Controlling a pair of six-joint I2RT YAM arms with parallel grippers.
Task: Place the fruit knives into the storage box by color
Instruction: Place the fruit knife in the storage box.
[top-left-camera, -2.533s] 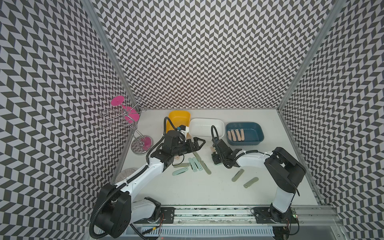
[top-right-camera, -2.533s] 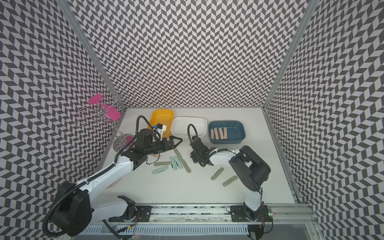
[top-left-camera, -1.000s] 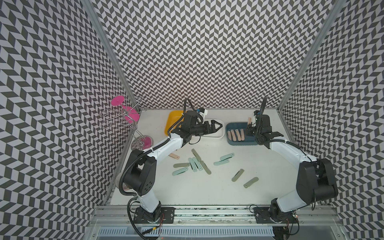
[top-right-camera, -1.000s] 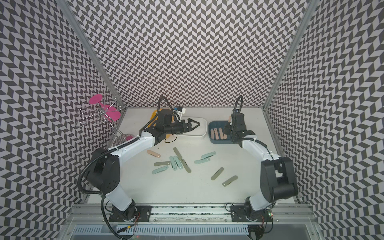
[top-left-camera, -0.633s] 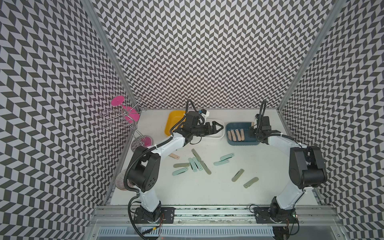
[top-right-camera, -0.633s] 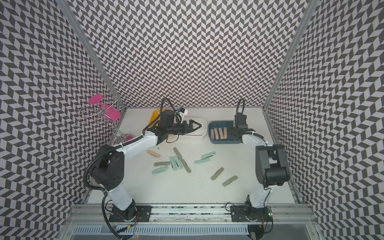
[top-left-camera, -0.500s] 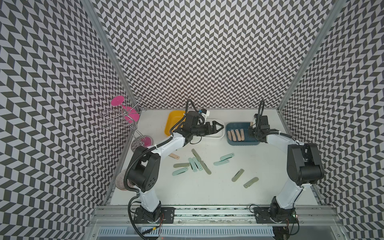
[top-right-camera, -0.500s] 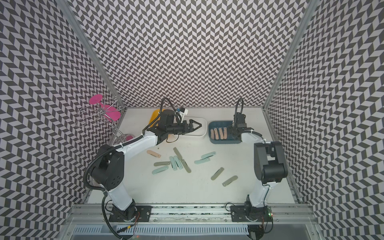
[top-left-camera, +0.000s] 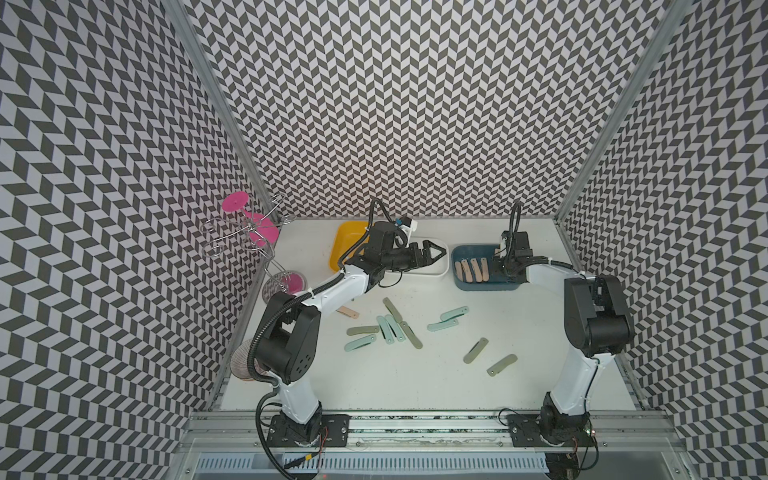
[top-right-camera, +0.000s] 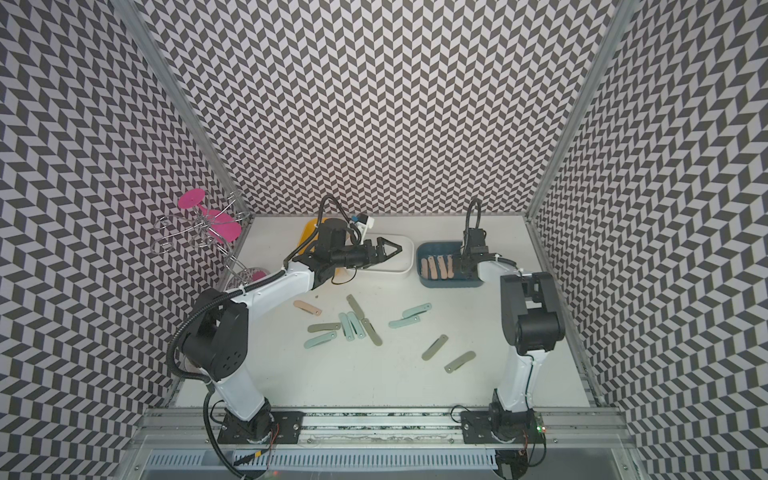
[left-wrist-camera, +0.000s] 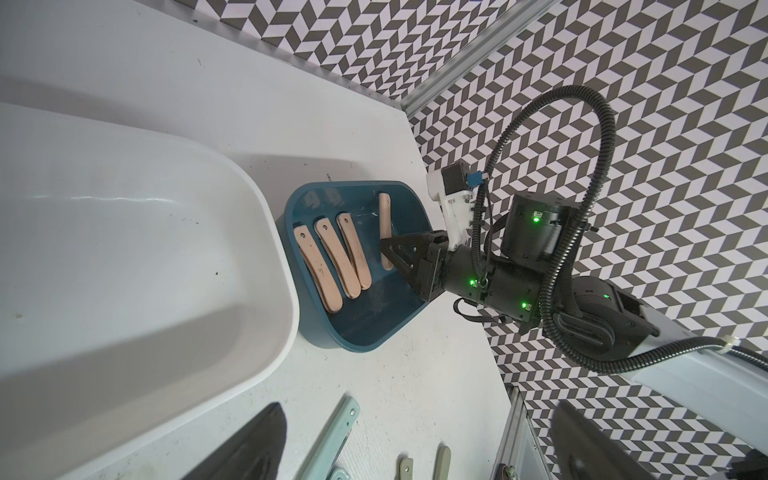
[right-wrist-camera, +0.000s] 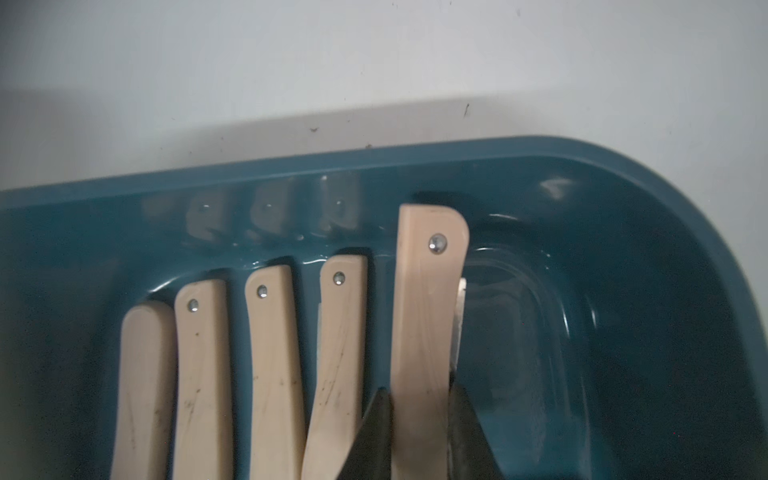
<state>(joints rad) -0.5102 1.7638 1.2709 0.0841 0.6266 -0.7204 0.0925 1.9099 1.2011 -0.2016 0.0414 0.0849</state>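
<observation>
Holding a peach knife (right-wrist-camera: 424, 324), the right hand (right-wrist-camera: 417, 399) has come from the tabletop (top-left-camera: 415, 382) down into the blue box (right-wrist-camera: 623, 166), beside four peach ones (right-wrist-camera: 270, 353) already laid there. Release looks next. The left hand (top-left-camera: 434, 252) gapes empty over the white box (top-left-camera: 441, 272); another peach knife (top-left-camera: 348, 312) lies loose on the tabletop.

The right gripper (top-left-camera: 504, 266) left the loose knives (top-left-camera: 390, 328) at the middle of the frame. It carried a peach knife (right-wrist-camera: 424, 311) to the blue box (top-left-camera: 484, 286) right of centre and lowered it below the rim. The left gripper (top-left-camera: 435, 251) rose from the same pile to the white box (top-left-camera: 441, 272).
</observation>
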